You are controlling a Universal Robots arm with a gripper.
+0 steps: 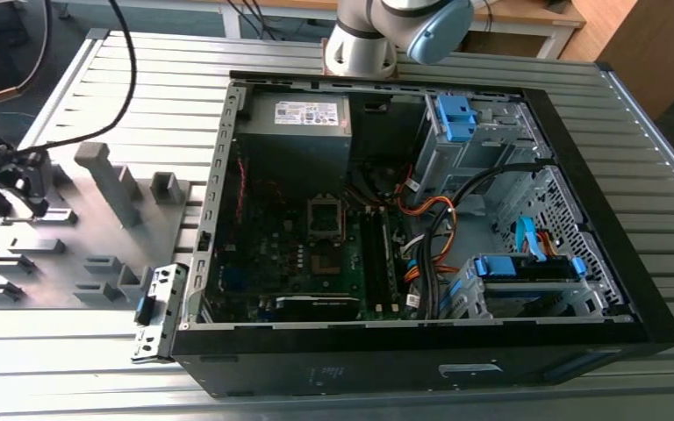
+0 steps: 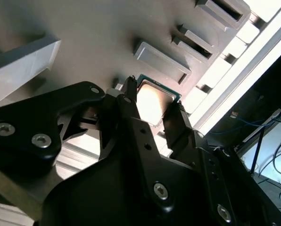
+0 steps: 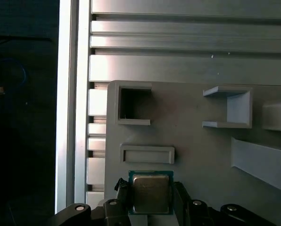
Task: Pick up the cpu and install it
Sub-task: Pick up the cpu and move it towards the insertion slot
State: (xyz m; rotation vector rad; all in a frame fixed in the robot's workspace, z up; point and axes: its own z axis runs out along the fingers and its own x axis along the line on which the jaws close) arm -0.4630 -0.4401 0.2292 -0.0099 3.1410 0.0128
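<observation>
The cpu (image 2: 153, 100) (image 3: 151, 192) is a small square chip with a pale silvery top and a green rim. It sits low over the grey fixture plate (image 3: 192, 150), next to a shallow rectangular holder (image 3: 147, 154). My gripper (image 2: 152, 107) (image 3: 151, 194) has one black finger (image 2: 129, 101) against each of two opposite edges of the chip, shut on it. In the exterior view the gripper (image 1: 18, 203) is at the far left, down at the fixture plate (image 1: 80, 254). The motherboard's silver socket frame (image 1: 326, 217) lies inside the open computer case (image 1: 222, 219).
Tall grey posts (image 1: 105, 180) and small block holders (image 1: 103, 263) stand on the fixture plate beside the gripper. The case holds a grey power-supply box (image 1: 296, 123), blue drive cages (image 1: 455, 118) and bundled cables (image 1: 431, 228). The arm's base (image 1: 361, 44) stands behind the case on the slatted aluminium table (image 1: 68, 368).
</observation>
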